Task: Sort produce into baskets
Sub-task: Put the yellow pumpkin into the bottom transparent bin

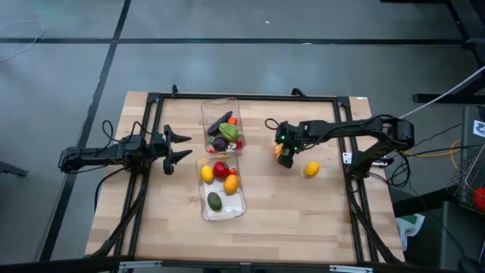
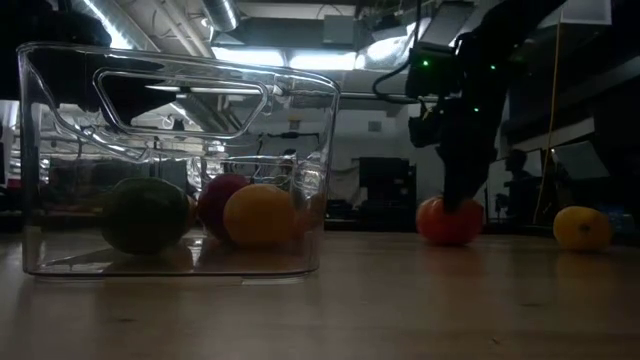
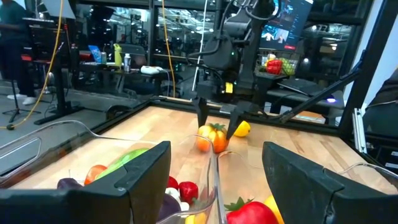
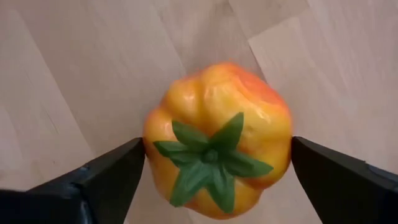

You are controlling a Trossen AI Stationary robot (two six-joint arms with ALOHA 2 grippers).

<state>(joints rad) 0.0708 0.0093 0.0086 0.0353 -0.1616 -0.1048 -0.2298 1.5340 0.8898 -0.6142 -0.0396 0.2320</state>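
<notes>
Since the orange pepper [image 4: 219,137] looks like a light, hard, glossy toy, it may slip; its bulging sides offer the best hold. It sits on the table [image 1: 303,212] between the right gripper's [image 1: 284,155] open fingers, right of the bins [image 1: 222,159]. Over at the table's left, the left gripper [image 1: 180,148] waits open.

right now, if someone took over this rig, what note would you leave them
Right gripper: open, jaws on either side of the orange-yellow toy pepper with a green stem on the wooden table; no grip yet.
Left gripper: open, waiting beside the bins.
Two clear plastic bins hold most of the produce.
Left to do: the pepper and the yellow toy lemon, loose on the table.
</notes>
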